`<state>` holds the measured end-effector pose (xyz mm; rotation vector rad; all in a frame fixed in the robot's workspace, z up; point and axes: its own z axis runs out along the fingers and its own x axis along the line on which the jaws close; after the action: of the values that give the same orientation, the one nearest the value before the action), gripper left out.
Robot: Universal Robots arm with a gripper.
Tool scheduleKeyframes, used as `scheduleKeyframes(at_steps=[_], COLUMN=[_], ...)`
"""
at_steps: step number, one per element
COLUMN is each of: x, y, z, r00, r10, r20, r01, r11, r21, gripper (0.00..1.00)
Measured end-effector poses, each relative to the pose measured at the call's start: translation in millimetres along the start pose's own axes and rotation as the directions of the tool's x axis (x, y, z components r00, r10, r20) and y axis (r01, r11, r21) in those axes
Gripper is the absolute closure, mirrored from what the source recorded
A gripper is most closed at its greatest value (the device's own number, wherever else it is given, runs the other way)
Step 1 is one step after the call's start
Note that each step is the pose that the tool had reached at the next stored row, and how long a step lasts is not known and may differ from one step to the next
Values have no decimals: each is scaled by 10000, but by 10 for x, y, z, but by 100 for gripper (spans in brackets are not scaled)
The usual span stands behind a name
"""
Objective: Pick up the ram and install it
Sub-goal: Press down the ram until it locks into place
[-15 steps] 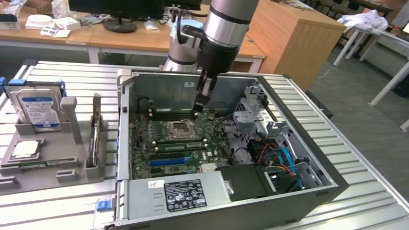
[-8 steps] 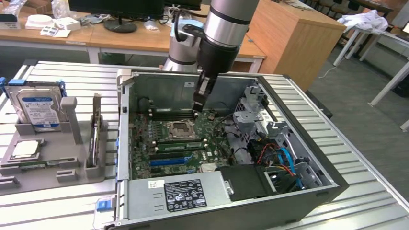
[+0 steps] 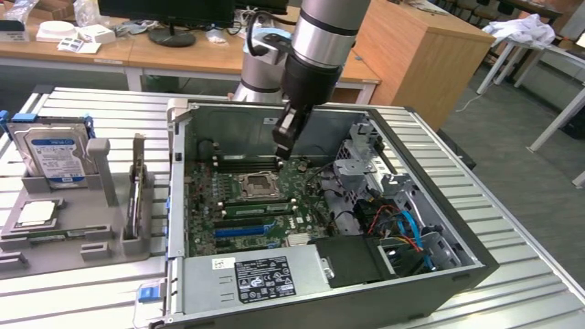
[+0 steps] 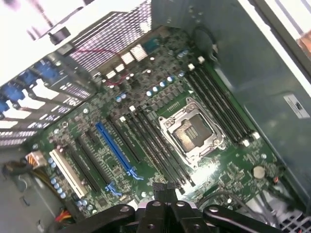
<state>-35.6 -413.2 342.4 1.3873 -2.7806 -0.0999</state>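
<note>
The gripper (image 3: 285,145) hangs shut over the open computer case (image 3: 183,205), above the rear part of the motherboard (image 3: 246,226). I see nothing between its fingers. A long green stick that looks like the ram (image 3: 259,206) lies along a slot just in front of the empty processor socket (image 3: 256,182). In the wrist view the shut gripper (image 4: 165,188) points down at the near end of the dark memory slots (image 4: 155,145) beside the processor socket (image 4: 192,128).
At the exterior view's left a grey tray (image 3: 101,240) holds a blue-labelled hard drive (image 3: 53,154), a square silver chip (image 3: 35,214) and a thin upright board (image 3: 137,188). Drive cages and cables (image 3: 393,212) crowd the case's right side. The power supply (image 3: 260,277) fills its front.
</note>
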Motion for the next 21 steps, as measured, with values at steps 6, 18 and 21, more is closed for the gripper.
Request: scheduleKeyframes(at_steps=[6, 18, 21], x=[0, 0, 0], y=[0, 0, 0], z=[1, 3, 4], r00=[9950, 9544, 9381], r10=[991, 2978, 3455], r20=[71, 215, 249], r01=[-991, -2978, -3455], r11=[9951, 9546, 9384], r21=[-3, -33, -44], gripper=[90, 90, 90])
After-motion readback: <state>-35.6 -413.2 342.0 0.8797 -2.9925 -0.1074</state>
